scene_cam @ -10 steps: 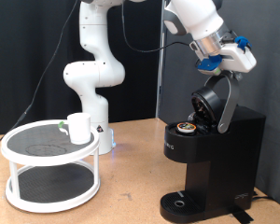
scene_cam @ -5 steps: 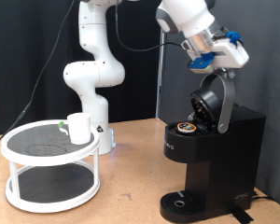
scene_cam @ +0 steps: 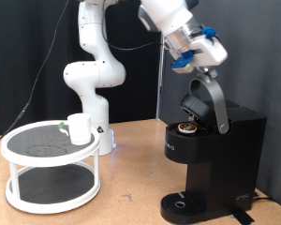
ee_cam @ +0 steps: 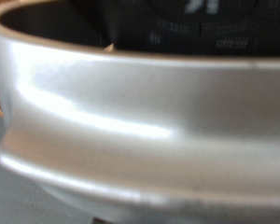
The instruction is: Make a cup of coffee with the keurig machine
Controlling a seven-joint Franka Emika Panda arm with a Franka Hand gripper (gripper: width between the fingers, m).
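Observation:
The black keurig machine (scene_cam: pixel 220 150) stands at the exterior view's right with its domed lid (scene_cam: pixel 197 99) raised part way. A brown-topped pod (scene_cam: pixel 186 128) sits in the open chamber. My gripper (scene_cam: pixel 197 58), with blue parts, is at the top end of the lid's silver handle (scene_cam: pixel 215 101), touching it. The wrist view is filled by the blurred silver handle (ee_cam: pixel 131 121), with the dark lid behind it; no fingers show there. The white cup (scene_cam: pixel 80 128) stands on the upper tier of the white round stand (scene_cam: pixel 19 150), far from the gripper.
The robot's white base (scene_cam: pixel 92 75) stands behind the stand. The machine's round drip tray (scene_cam: pixel 183 202) at the bottom holds nothing. A black curtain hangs behind. Bare wooden table lies between stand and machine.
My gripper has moved towards the exterior view's left and slightly up with the handle. The lid has swung forward and lower over the pod chamber. Cup and stand have not moved.

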